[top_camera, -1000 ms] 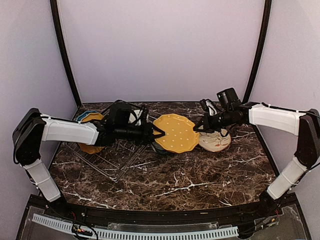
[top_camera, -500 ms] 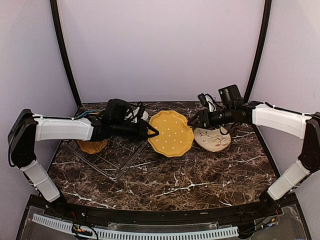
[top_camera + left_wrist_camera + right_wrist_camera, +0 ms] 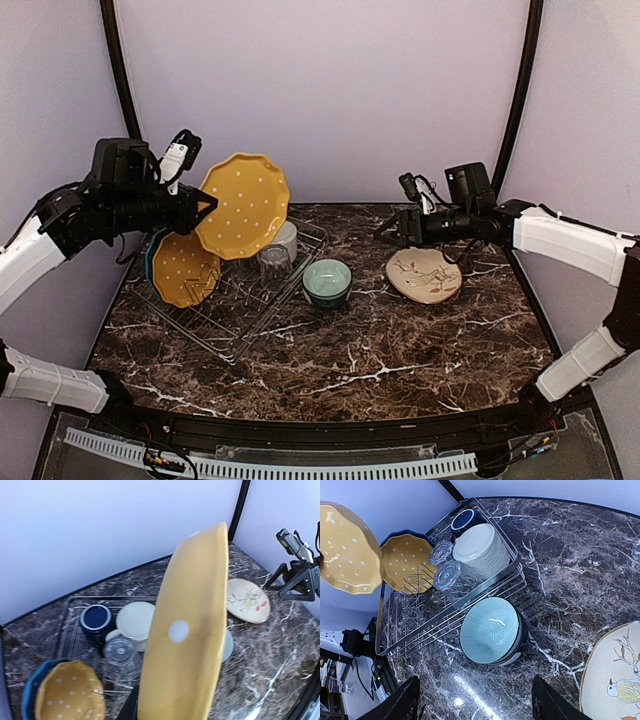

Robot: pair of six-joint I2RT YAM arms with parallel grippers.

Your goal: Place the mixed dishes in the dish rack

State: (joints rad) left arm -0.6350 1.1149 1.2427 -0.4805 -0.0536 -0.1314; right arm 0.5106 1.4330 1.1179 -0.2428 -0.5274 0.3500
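Clamping mustard plate (image 3: 245, 203), left gripper (image 3: 205, 205) hovers — right gripper (image 3: 383, 233) spread, empty; dish rack (image 3: 230, 320) holds cream mug (image 3: 481, 550), blue mug (image 3: 465, 519), glass (image 3: 452, 577).

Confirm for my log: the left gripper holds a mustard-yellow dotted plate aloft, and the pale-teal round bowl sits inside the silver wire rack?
No: the pale-teal round bowl sits on the marble table beside the silver wire rack; the right wrist view shows it.
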